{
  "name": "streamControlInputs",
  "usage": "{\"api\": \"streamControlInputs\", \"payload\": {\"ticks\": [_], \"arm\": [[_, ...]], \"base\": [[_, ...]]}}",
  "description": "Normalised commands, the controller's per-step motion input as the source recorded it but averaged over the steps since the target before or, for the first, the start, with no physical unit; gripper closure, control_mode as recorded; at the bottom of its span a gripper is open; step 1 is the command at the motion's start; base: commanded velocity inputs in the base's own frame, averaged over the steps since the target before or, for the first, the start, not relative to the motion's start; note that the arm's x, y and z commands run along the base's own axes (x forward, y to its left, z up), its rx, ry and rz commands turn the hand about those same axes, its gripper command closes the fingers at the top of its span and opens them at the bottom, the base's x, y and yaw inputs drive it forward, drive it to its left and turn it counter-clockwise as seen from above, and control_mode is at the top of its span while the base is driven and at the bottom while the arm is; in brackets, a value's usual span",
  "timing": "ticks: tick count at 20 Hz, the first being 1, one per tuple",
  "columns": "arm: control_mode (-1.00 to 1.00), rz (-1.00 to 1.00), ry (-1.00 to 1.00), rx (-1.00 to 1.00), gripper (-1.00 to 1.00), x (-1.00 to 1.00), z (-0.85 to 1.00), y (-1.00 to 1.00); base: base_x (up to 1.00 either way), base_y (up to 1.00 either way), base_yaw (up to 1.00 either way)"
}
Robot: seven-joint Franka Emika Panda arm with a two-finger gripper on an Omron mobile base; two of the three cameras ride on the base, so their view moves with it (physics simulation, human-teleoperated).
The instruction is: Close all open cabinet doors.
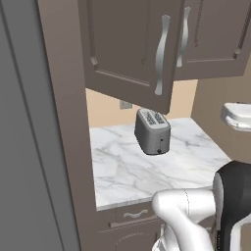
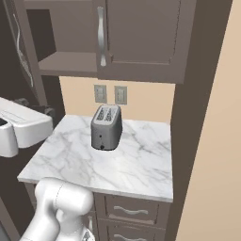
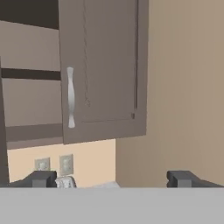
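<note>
- In the left base view a wide grey panel (image 1: 24, 147) fills the left edge of the frame, with a brown upright side wall (image 1: 66, 122) just right of it.
- Top centre of that view, the left cabinet door (image 1: 130, 44) stands swung out toward the camera, its curved silver handle (image 1: 161, 54) near its right edge; the right cabinet door (image 1: 215, 34) lies flush behind it at the upper right.
- In the right base view the open compartment (image 2: 63, 42) with its bare shelf shows at the upper left, and the shut door, with its handle at the left edge, sits top centre.
- The hand view shows the shut door in the upper middle, dark open shelves to its left and a beige wall (image 3: 188, 87) to its right.
- A silver toaster (image 2: 106, 127) stands upright on the marble table (image 2: 141, 164), below two wall outlets (image 2: 110, 94).
- Drawer fronts (image 2: 132, 209) with horizontal handles sit under the table's edge.
- The end effector (image 3: 111, 179) appears at the bottom of the hand view, its two dark fingertips (image 3: 41, 178) spread wide apart with nothing between them, well short of the doors.
</note>
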Motion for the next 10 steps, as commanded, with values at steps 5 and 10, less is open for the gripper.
{"api": "streamControlInputs", "payload": {"ticks": [5,10], "arm": [[-1.0,0.0,-0.08,0.0,-1.0,-0.03,-0.04,0.51],[-1.0,0.0,-0.11,-0.02,-1.0,0.0,-0.24,0.59]], "base": [[0.0,0.0,0.0],[0.0,0.0,0.0]]}}
